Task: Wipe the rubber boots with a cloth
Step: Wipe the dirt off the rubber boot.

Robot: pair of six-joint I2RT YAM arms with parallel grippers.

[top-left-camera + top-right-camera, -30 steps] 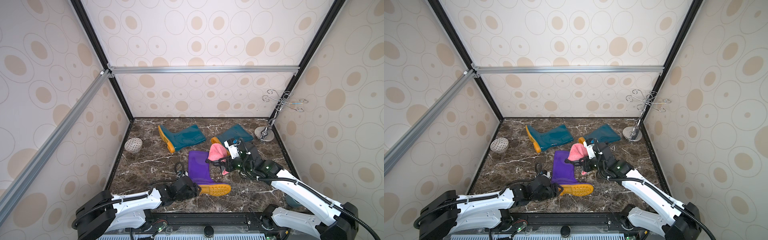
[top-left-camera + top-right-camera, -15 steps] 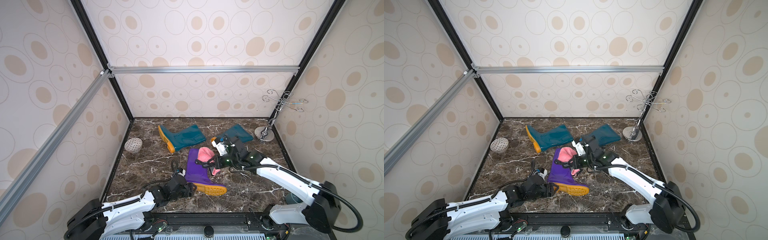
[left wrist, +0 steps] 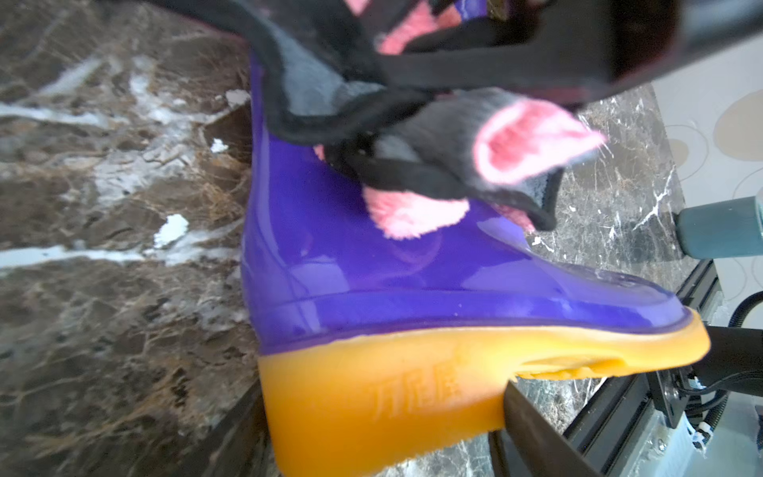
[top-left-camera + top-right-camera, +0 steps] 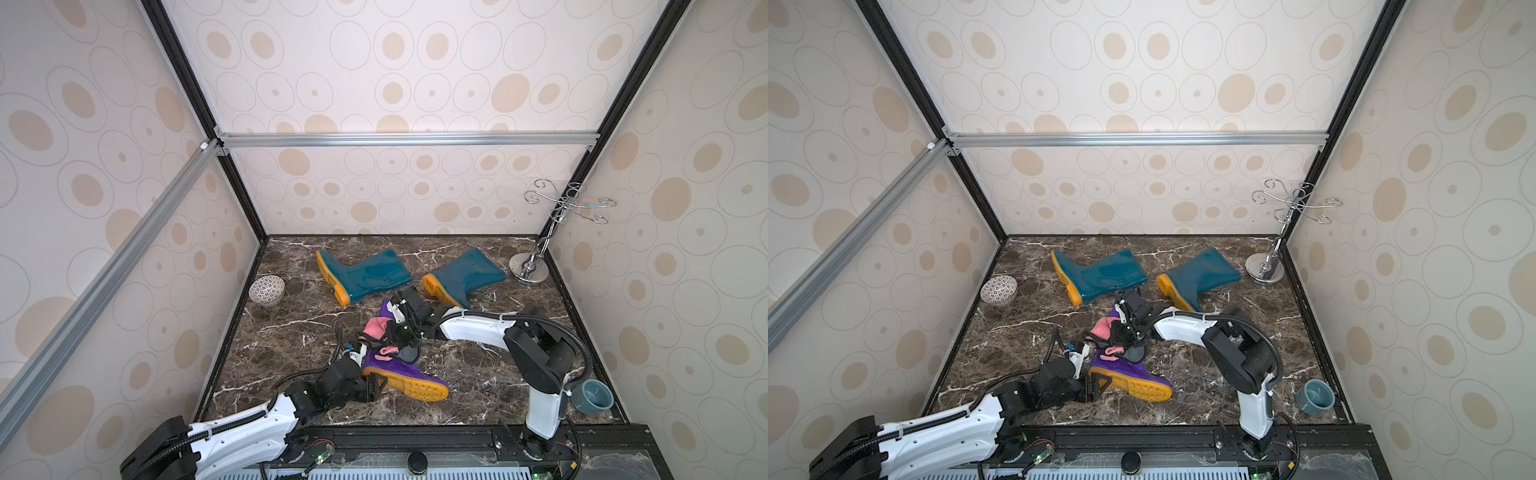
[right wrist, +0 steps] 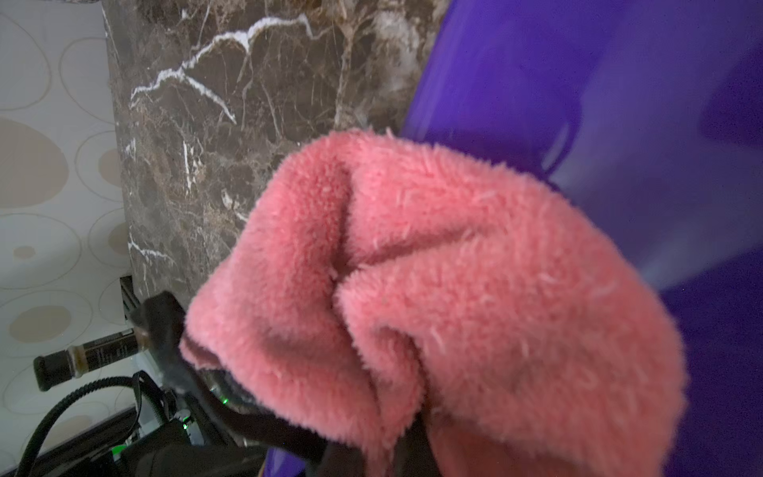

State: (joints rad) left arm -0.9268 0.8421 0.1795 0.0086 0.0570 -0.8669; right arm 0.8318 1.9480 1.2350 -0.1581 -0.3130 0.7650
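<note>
Left gripper: jaws spread wide, clamped across the orange heel of the purple boot, probably bracing it against wiping pressure.
Right gripper: jaws closed on the bunched cloth, which rests on the boot's shaft.
Purple boot: on its side, near centre.
Left teal boot, right teal boot: far side, clear of the cloth.

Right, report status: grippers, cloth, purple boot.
Left gripper clamped on purple boot heel. Right gripper shut on cloth, cloth against boot's shaft. Teal boots lie apart, behind; nothing blocking.
</note>
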